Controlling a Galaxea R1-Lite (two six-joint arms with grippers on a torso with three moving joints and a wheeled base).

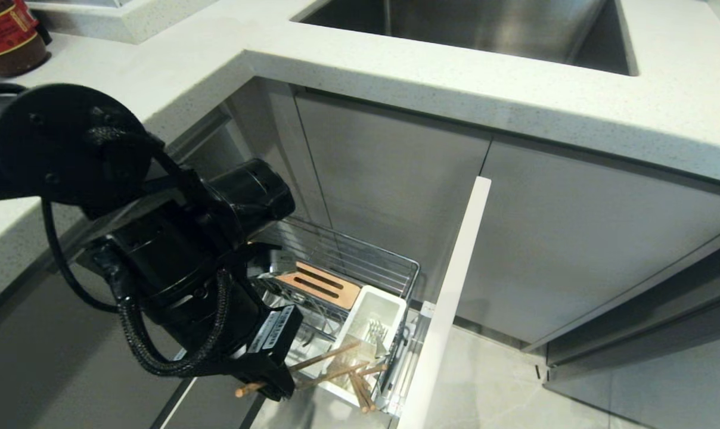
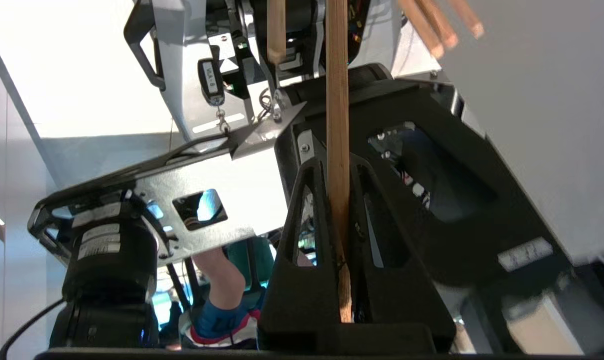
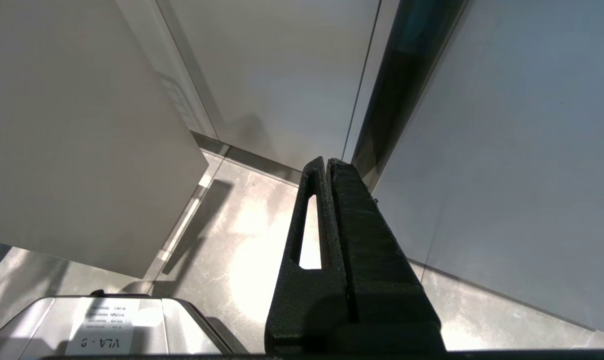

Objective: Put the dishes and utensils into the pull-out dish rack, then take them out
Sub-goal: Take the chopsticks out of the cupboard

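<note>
Light wooden chopsticks [image 1: 330, 364] are leaning out of the white cutlery cup [image 1: 376, 316] in the pull-out dish rack [image 1: 360, 262]; the left gripper [image 2: 338, 210] is pinching one stick beside that cup. Thin, stiff and light, it is likely prone to pivoting, so a mid-shaft grip suits. The right gripper [image 3: 328, 172], well away from the cup, is hanging closed and empty.

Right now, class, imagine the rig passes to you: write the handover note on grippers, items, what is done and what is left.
Left gripper: shut on one wooden chopstick, low beside the white cutlery cup.
Right gripper: shut, empty, parked by the cabinet fronts.
Pull-out dish rack: pulled out; other chopsticks lean in the cup.
Plate, bowl, spoon: not in view.
Whether this is loading or unloading cannot be told; check before carrying on.
</note>
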